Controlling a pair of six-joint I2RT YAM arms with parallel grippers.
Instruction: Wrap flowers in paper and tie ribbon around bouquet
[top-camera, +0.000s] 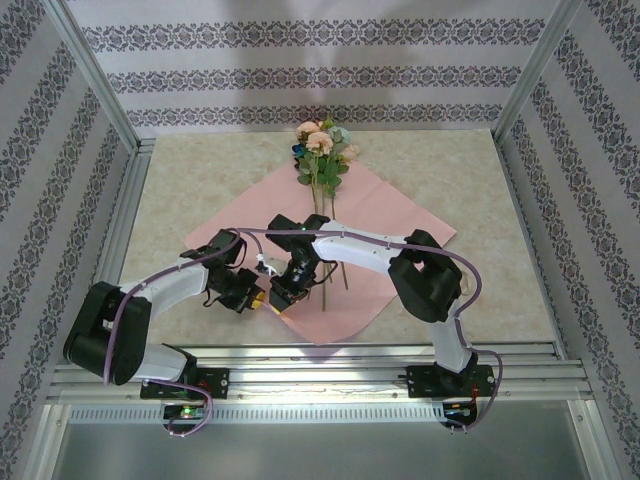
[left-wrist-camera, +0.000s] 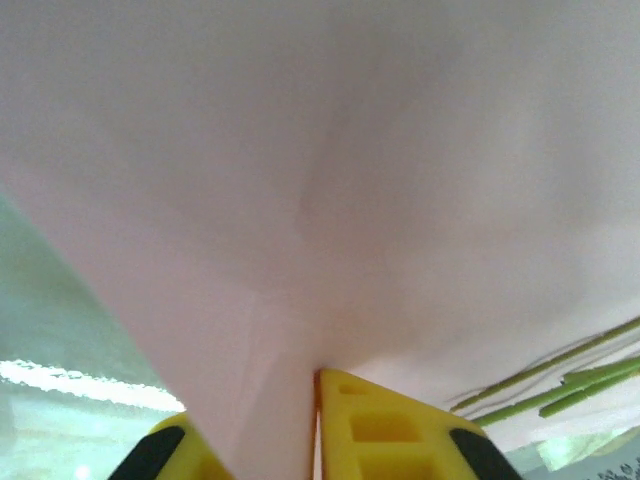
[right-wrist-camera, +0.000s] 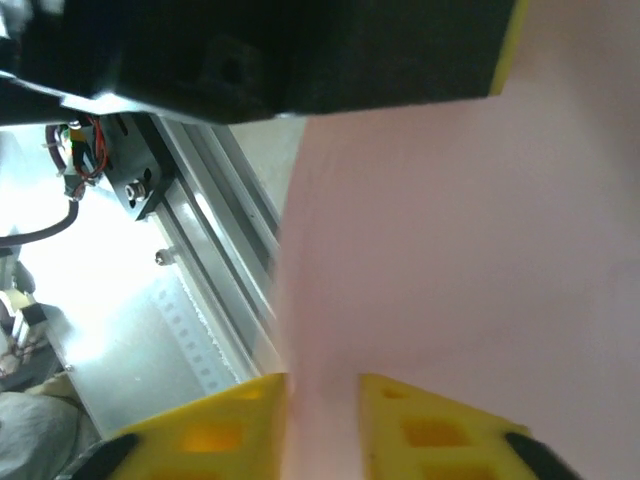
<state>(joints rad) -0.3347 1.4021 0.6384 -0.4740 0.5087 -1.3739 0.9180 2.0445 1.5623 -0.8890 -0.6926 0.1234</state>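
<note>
- The left arm (top-camera: 150, 290) is seen in the top view reaching from its base at 7 o'clock toward the middle of the table (top-camera: 190, 170).
- The left gripper (top-camera: 258, 298) is positioned at the 7 o'clock edge of the paper (top-camera: 400, 240).
- In the left wrist view its yellow fingers (left-wrist-camera: 390, 435) are seen fully closed. A raised fold of the pink sheet is pinched between them and fans upward from the tips.
- The paper is laid pink face up as a diamond at the centre of the table, with corners at 12, 3, 6 and 9 o'clock.
- The flowers (top-camera: 322, 145) are laid along the sheet's 12-to-6 o'clock line. The blooms are located at the 12 o'clock corner, partly over the bare table.
- The stems (top-camera: 325, 200) are directed toward 6 o'clock and are crossed by the right arm (top-camera: 370, 250). In the left wrist view they are seen as thin green lines at 4 o'clock, lying on the sheet.
- The right gripper (top-camera: 283, 297) is positioned just beside the left gripper, at its 3 o'clock side.
- In the right wrist view its yellow fingers (right-wrist-camera: 430, 430) are parted a little. The paper's edge is passed through the gap, and no clamping of the sheet is seen.
- An aluminium rail (right-wrist-camera: 215, 250) is visible beside that edge, at 9 o'clock.
- The right arm is extended from its base at 5 o'clock across the sheet.
</note>
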